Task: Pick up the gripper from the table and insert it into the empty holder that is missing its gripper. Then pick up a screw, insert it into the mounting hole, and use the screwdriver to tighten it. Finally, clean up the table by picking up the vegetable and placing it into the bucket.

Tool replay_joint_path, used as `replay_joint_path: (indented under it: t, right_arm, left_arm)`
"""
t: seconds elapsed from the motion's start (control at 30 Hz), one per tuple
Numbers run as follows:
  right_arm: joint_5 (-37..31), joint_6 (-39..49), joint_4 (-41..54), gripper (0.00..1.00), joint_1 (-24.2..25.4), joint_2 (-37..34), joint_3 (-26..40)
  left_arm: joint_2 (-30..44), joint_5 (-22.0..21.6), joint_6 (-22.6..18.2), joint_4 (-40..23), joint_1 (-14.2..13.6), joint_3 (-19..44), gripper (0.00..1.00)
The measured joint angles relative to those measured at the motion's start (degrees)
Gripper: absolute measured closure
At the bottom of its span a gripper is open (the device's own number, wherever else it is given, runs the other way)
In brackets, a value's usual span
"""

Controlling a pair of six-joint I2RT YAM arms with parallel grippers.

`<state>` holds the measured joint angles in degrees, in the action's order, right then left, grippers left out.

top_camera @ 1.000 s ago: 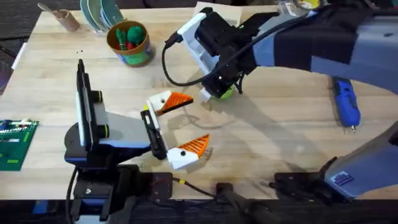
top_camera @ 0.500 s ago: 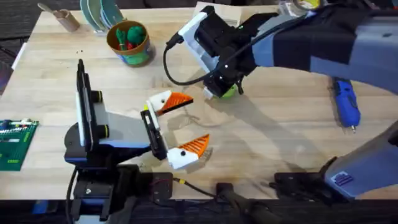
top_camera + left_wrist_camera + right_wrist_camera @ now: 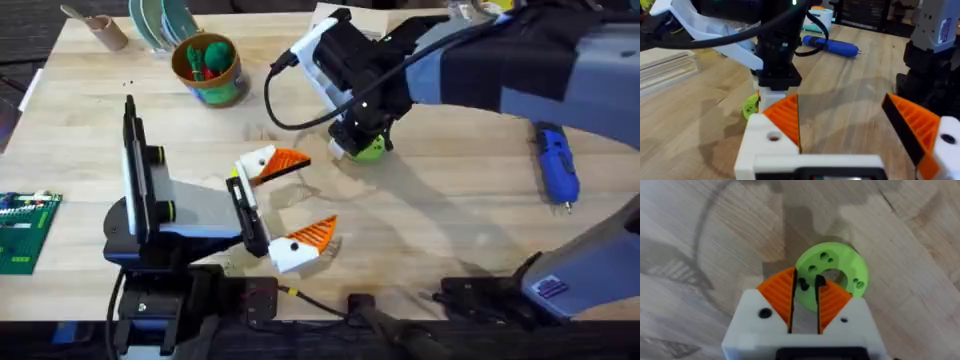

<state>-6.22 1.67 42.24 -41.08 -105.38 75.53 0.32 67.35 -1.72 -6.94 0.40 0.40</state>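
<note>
The mounting hole sits in the left claw's white finger mount; the lime-green disc [image 3: 832, 274] lies flat on the desk [image 3: 450, 200] under the right claw [image 3: 805, 287]. Over the last second that claw has drifted slightly toward the right along the desk and settled directly above the disc. Its orange pads [image 3: 780, 292] are nearly closed on a small dark piece, probably the screw [image 3: 803, 284], though I cannot tell for sure. That suggests the screw step is under way, not finished. The left claw [image 3: 290, 205] has not moved and rests released near the desk's front. The screwdriver [image 3: 556, 165] lies untouched at the right; the bucket [image 3: 208, 68] already holds green vegetables.
</note>
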Motion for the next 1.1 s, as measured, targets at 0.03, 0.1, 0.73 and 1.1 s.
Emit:
replay_joint_path:
  t: [0.03,0.1,0.73,1.1]
  right_arm:
    - [0.0,0.0,0.0,0.686,0.0,0.0,0.1]
    - [0.0,0.0,0.3,0.664,0.0,0.0,0.3]
    - [0.0,-1.5,1.2,0.739,0.0,0.0,0.4]
    - [0.0,-1.5,1.2,0.751,0.0,0.0,0.4]
  left_arm:
    - [0.0,0.0,0.0,0.0,0.0,0.0,0.008]
    - [0.0,0.0,0.0,0.0,0.0,0.0,0.008]
    - [0.0,0.0,0.0,0.0,0.0,0.0,0.009]
    - [0.0,0.0,0.0,0.0,0.0,0.0,0.008]
